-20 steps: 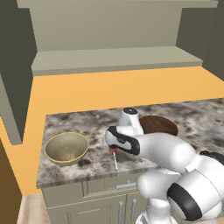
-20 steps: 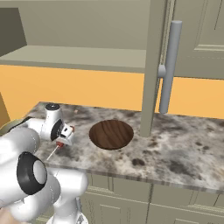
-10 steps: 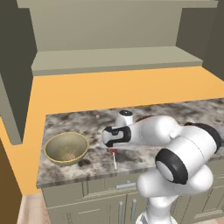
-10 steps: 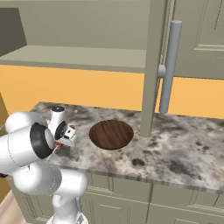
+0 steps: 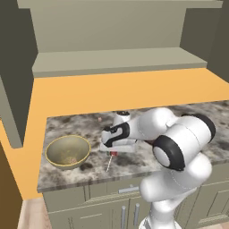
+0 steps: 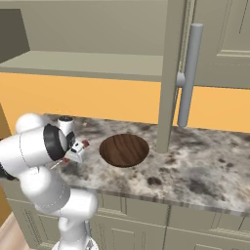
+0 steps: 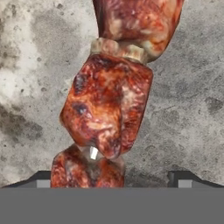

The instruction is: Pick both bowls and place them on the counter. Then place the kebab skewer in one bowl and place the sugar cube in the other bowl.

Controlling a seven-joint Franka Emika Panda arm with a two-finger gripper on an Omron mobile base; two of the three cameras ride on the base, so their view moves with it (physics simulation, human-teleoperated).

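Speckled stone counter (image 5: 188, 112) from the left base view: the deep beige bowl (image 5: 68, 151) sits near its left end, and my gripper (image 5: 112, 150) hangs just right of it, low over the slab. The skewer (image 5: 110, 159) is at my fingertips, meat up by the fingers and the pale stick pointing down toward the counter's front edge. Whether it's lifted or still lying on the stone, hard to say.

Right base view: the shallow wood-grain bowl (image 6: 124, 149) rests on the counter just beside me, gripper (image 6: 75, 151) to its left. A red chunk of skewer (image 6: 84, 144) pokes out near the fingers.

Hand view: meat chunks (image 7: 107, 107) fill the middle, running up from between my two dark fingertips (image 7: 37, 178). Jaws look open, with a clear gap beside the lowest chunk, so I reckon I haven't got it yet.

Handling guess: it's light, the stick is stiff but thin, the meat a bit lumpy and slippery. Gripping across the chunks seems safer than the bare stick, since it could swivel.
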